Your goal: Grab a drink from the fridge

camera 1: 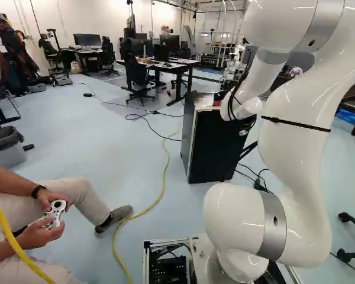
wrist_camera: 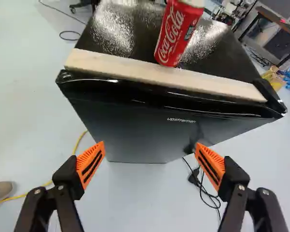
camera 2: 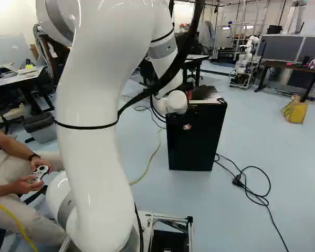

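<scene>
White and jointed, the arm (camera 2: pixel 97 136) is rising from its base at the foot of both base views and is reaching ahead over the pale blue floor (camera 1: pixel 77 142). At its end the black gripper (camera 2: pixel 187 126) is spreading its two fingers wide, and in the wrist view the orange pads (wrist_camera: pixel 90 165) are facing each other well apart. A yellow cable (camera 1: pixel 167 161) is snaking across the floor toward the fridge (wrist_camera: pixel 135 130), a black box whose front is filling the space beyond the fingers. A black cord (camera 2: pixel 237 181) is lying on the floor beside it, at its right in the right base view. Along the front edge of the glossy top, a pale wooden strip (wrist_camera: pixel 159 78) is running. Just behind the strip, the can (wrist_camera: pixel 176 34) is standing on the fridge, its bright red side showing large white script, its rim catching silvery light, its far end partly leaving the wrist view. Farther back, dark desks (camera 1: pixel 192 61) are standing in the left base view, and another robot (camera 2: pixel 247 55) is standing at the upper right of the right base view.
</scene>
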{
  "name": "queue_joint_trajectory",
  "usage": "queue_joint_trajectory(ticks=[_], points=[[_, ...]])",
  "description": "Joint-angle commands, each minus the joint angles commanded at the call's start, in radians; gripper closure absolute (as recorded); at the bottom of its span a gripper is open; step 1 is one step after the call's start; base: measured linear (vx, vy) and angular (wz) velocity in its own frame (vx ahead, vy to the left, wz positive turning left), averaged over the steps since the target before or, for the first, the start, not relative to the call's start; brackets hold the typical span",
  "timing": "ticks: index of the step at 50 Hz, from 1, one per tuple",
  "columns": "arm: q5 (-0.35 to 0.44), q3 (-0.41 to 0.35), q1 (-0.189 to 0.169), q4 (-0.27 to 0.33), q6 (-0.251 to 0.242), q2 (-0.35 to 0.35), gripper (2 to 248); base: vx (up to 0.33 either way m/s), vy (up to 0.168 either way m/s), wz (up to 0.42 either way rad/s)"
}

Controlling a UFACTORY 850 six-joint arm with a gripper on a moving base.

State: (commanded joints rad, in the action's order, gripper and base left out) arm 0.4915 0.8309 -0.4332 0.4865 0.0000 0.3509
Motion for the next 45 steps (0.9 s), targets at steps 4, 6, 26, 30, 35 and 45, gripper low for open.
queue_joint_trajectory(ticks=[4,6,26,30,35,45], points=[[0.042,-0.022,0.003,-0.006,0.000,-0.018,3,0.000,0.000,0.000],[0.063,-0.032,0.005,-0.008,0.000,-0.026,3,0.000,0.000,0.000],[0.267,-0.053,0.008,-0.087,0.000,-0.043,3,0.000,0.000,0.000],[0.301,-0.053,0.009,-0.118,0.000,-0.043,3,0.000,0.000,0.000],[0.335,-0.053,0.009,-0.165,0.000,-0.043,3,0.000,0.000,0.000],[0.371,-0.047,0.010,-0.268,0.000,-0.031,3,0.000,0.000,0.000]])
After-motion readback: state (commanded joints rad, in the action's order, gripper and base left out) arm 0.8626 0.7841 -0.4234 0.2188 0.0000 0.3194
